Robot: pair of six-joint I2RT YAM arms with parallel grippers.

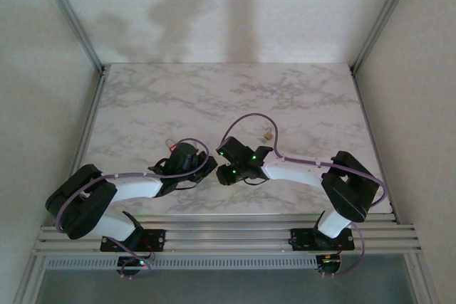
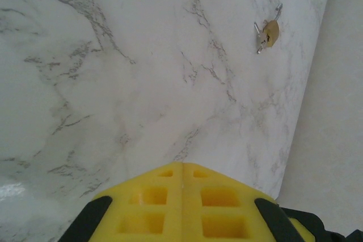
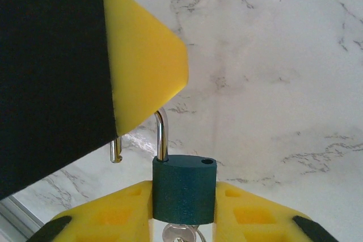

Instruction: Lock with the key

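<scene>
Right wrist: your right tool (image 3: pixel 182 185) is clamping the open green padlock (image 3: pixel 183 199). Left wrist: your left tool (image 2: pixel 182 165) is sitting closed, empty.

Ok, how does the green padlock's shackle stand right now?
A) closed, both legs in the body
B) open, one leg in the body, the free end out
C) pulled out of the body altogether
B: in the right wrist view the shackle has one leg seated in the padlock, its other end hangs outside, and the hole on top is empty.
</scene>
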